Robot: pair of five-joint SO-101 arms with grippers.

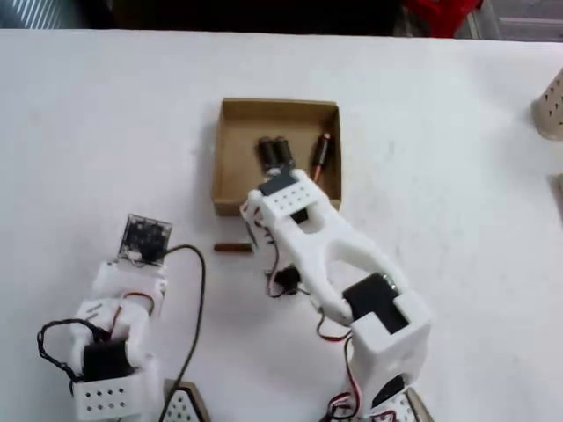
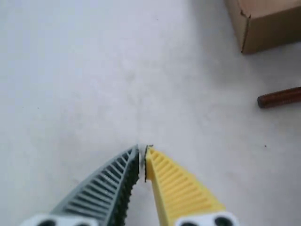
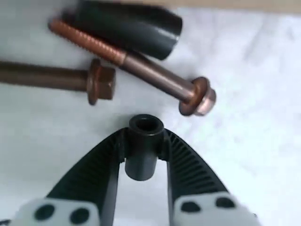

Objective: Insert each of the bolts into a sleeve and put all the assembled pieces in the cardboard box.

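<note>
My right gripper (image 3: 143, 135) is shut on a short black sleeve (image 3: 142, 162), holding it upright just above the white table. Just beyond it lie two copper bolts (image 3: 56, 76) (image 3: 155, 75) and a longer black sleeve (image 3: 129, 23). In the high view the right arm (image 1: 303, 220) ends at the front wall of the cardboard box (image 1: 230, 167). Dark sleeves (image 1: 275, 149) and a bolt piece (image 1: 322, 154) lie inside the box. A bolt end (image 1: 230, 248) pokes out beside the arm. My left gripper (image 2: 142, 151) is shut and holds nothing, low over bare table, with a bolt (image 2: 280, 97) off to one side.
The left arm (image 1: 114, 299) sits at the front left with a black cable (image 1: 198, 290) looping beside it. A box corner (image 2: 263, 26) appears in the left wrist view. A pale perforated object (image 1: 552, 105) stands at the right edge. Open table surrounds the box.
</note>
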